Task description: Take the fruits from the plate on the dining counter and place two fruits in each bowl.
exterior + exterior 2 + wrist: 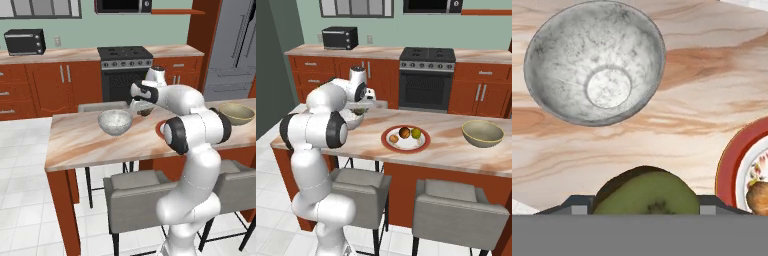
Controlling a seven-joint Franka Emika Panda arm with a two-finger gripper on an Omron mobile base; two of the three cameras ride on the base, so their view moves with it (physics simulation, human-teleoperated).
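Observation:
My gripper (644, 204) is shut on a green-brown fruit (646, 192), held above the dining counter (702, 75) between the whitish-grey speckled bowl (594, 60) and the plate (728, 170). That bowl is empty. From the left base view the gripper (144, 108) hovers just right of the grey bowl (115, 122). The plate (425, 145) carries an orange fruit (393, 138), a brown fruit (404, 132) and a yellow-green fruit (416, 133). At the counter's right end sits the olive-tan bowl (482, 133), also empty. My arm hides part of the plate (160, 128).
Grey stools (135, 192) stand along the near side of the dining counter (85, 142), and another stool (102, 106) on the far side. Behind are the stove (125, 62), red-brown cabinets, a toaster oven (25, 41) and a fridge (232, 45).

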